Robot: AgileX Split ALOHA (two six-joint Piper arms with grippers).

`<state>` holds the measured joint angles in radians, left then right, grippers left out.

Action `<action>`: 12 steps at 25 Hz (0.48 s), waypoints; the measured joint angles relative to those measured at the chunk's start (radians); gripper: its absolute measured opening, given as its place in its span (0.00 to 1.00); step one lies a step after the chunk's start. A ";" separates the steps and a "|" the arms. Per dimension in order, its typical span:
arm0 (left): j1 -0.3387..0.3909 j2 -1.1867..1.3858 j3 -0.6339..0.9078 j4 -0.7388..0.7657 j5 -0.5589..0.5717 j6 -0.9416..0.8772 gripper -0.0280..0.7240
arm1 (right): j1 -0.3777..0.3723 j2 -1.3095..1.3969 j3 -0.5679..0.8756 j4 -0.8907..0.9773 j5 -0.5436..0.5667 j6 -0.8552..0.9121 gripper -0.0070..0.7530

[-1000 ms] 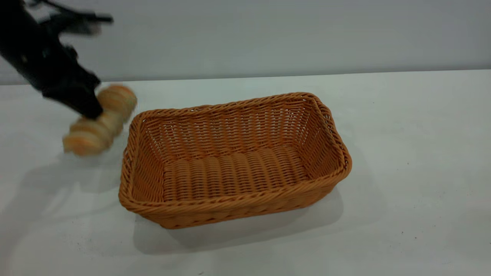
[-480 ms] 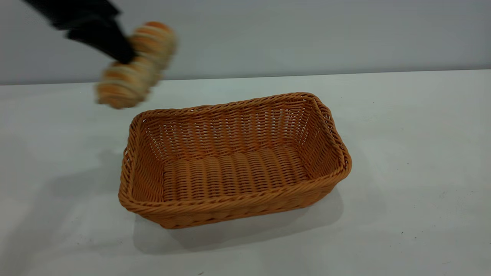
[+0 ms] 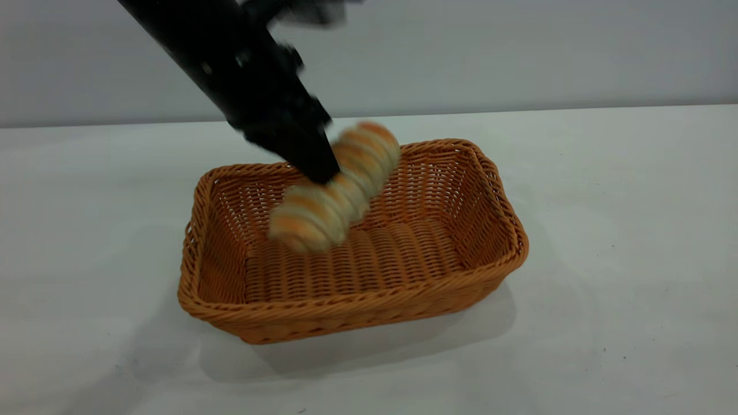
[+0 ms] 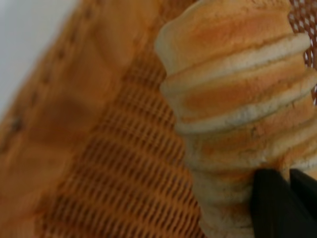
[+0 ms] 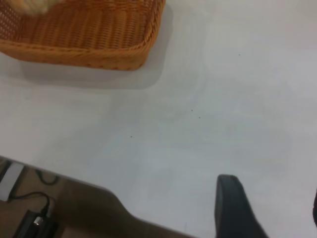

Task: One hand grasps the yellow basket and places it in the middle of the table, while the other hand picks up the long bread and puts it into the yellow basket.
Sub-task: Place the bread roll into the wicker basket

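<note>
While the left end effector [image 3: 323, 173] hangs over the yellow basket [image 3: 496, 196], it is clenched on the long bread [image 3: 334, 196], gripping it around its middle. The loaf is tilted, one end higher and toward the basket's far wall, the other end lower and angled down toward the woven floor, clear of it in the exterior view. From the left wrist, the bread [image 4: 237, 99] fills the picture, a dark fingertip [image 4: 277, 208] pressed against its ridged side, the basket's weave [image 4: 129, 163] right beneath. The basket sits on the white worktop [image 3: 622, 242], under the end effector. Off to the side, the right end effector [image 5: 267, 208] is high over bare worktop [image 5: 223, 99], released, fingers spread, well apart from the basket [image 5: 99, 44].
</note>
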<state>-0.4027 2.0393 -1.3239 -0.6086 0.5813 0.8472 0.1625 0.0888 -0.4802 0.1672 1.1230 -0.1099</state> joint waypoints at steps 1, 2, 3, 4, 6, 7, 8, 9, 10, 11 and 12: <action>-0.005 0.010 0.000 0.000 -0.001 -0.001 0.13 | 0.000 0.000 0.000 0.000 0.000 0.000 0.49; -0.008 0.015 0.000 0.001 -0.003 -0.006 0.19 | 0.000 0.000 0.000 0.000 0.000 0.000 0.49; -0.009 0.016 0.000 0.000 -0.008 -0.015 0.27 | 0.000 0.000 0.000 0.000 0.000 0.000 0.49; -0.009 0.016 0.000 0.000 -0.013 -0.026 0.36 | 0.000 0.000 0.000 0.000 0.000 0.000 0.49; -0.009 0.016 0.000 0.001 -0.022 -0.048 0.53 | 0.000 0.000 0.000 0.000 0.000 0.000 0.49; -0.009 0.016 0.000 0.002 -0.022 -0.055 0.61 | 0.000 0.000 0.000 0.000 0.000 0.000 0.49; -0.009 0.016 0.000 0.002 -0.022 -0.065 0.68 | 0.000 0.000 0.000 0.000 0.000 0.000 0.49; -0.009 0.014 0.000 0.002 -0.022 -0.077 0.71 | 0.000 0.000 0.000 0.000 0.000 0.000 0.49; -0.009 0.010 0.000 0.002 -0.022 -0.087 0.74 | 0.000 0.000 0.000 0.000 0.000 0.000 0.49; -0.009 0.004 0.000 0.004 -0.022 -0.096 0.75 | 0.000 0.000 0.000 0.000 0.000 0.000 0.49; -0.009 -0.010 0.000 0.008 -0.022 -0.104 0.74 | 0.000 0.000 0.000 0.000 0.000 0.000 0.49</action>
<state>-0.4117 2.0291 -1.3239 -0.6002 0.5590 0.7431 0.1625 0.0888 -0.4802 0.1672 1.1230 -0.1099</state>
